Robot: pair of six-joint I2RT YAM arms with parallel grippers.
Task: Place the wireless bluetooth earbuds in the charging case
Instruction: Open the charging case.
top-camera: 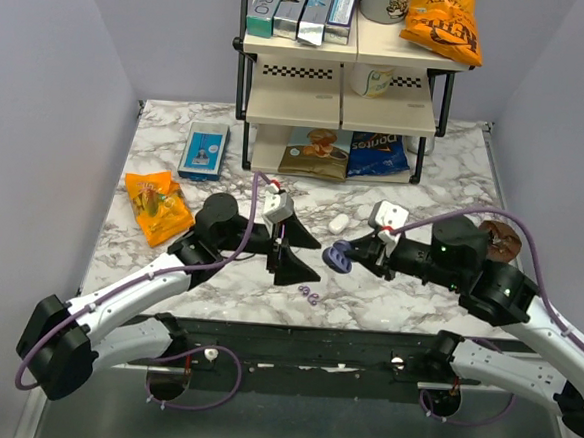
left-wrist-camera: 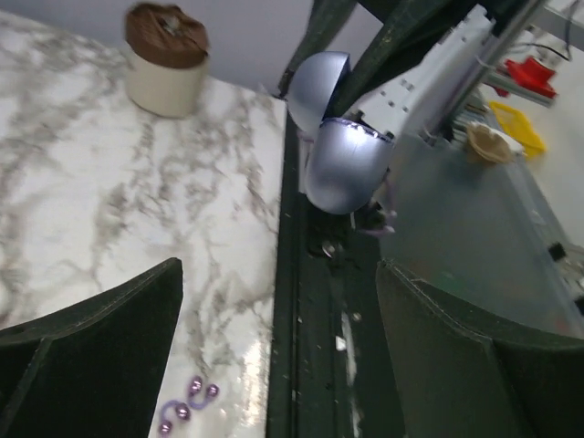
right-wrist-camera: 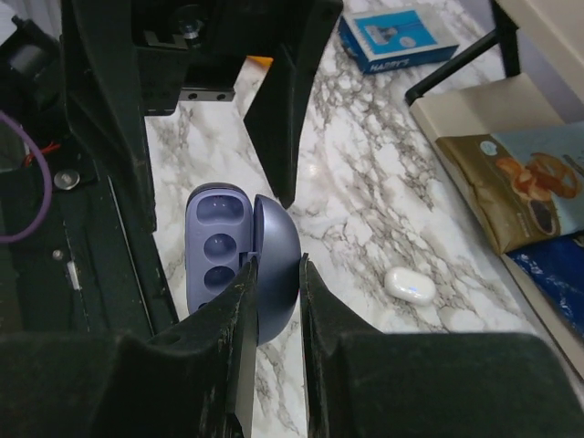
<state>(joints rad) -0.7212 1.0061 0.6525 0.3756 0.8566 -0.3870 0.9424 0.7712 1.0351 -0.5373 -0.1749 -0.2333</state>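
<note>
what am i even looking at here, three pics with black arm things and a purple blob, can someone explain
These are two robot arms bolted at a marble-patterned table's near edge. One picture looks down from above; the other two come from cameras on each wrist. The right gripper has its jaws closed on the open lid of a small round glossy lavender-blue charging case, whose empty pockets show. The left gripper hangs with its jaws wide apart and empty. Two tiny purple earbuds lie loose on the table near it. Also there: a white oval case, an orange snack bag, a blue box and a shelf rack.
</note>
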